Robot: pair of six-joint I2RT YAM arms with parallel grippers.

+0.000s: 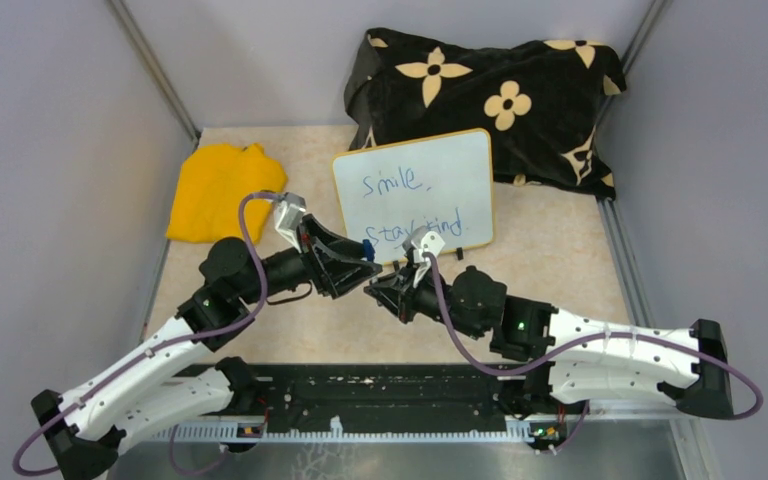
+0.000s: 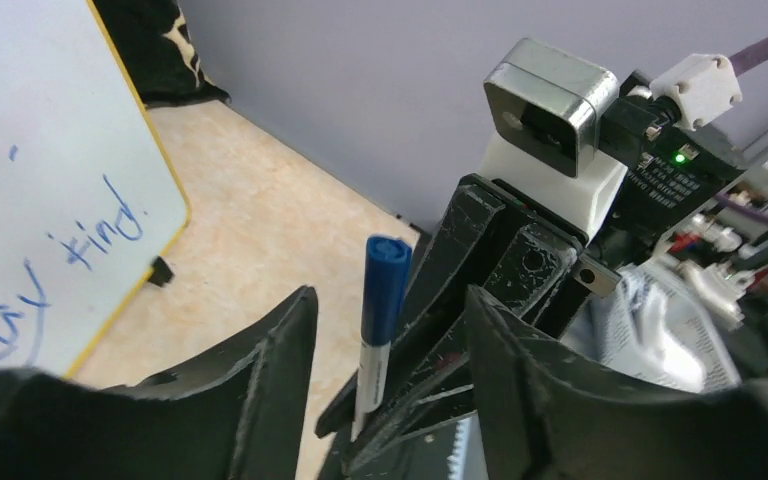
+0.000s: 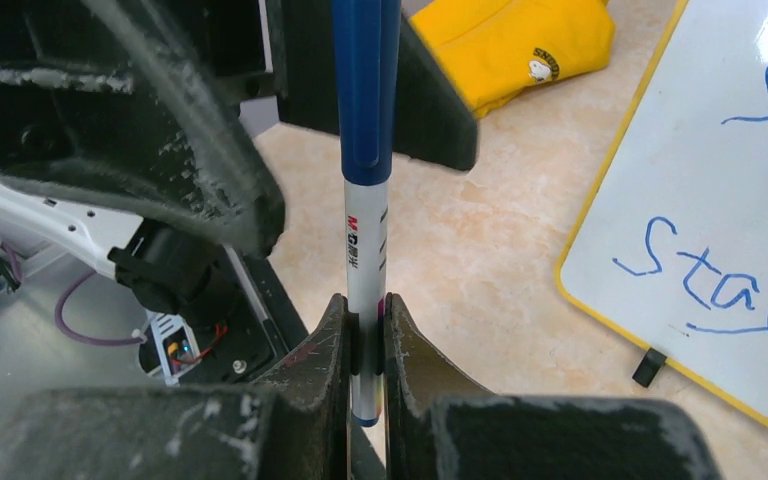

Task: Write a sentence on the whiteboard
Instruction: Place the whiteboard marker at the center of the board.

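Note:
The whiteboard (image 1: 415, 190) stands tilted against a black flowered cloth (image 1: 490, 90) at the back. On it is the sentence (image 1: 392, 183) in blue: "Smile, Stay kind." My right gripper (image 3: 365, 305) is shut on the white barrel of a marker (image 3: 365, 250), which points up with its blue cap (image 2: 385, 285) on. My left gripper (image 2: 390, 300) is open, with its fingers (image 2: 280, 360) on either side of the cap and a gap on each side. Both grippers meet just in front of the board's lower edge (image 1: 368, 270). The word "kind." (image 2: 100, 235) shows in the left wrist view.
A yellow cloth (image 1: 222, 190) lies at the back left beside the board. Grey walls close in both sides and the back. A black rail (image 1: 380, 395) runs along the near edge between the arm bases. The board's small black foot (image 3: 646, 366) rests on the beige tabletop.

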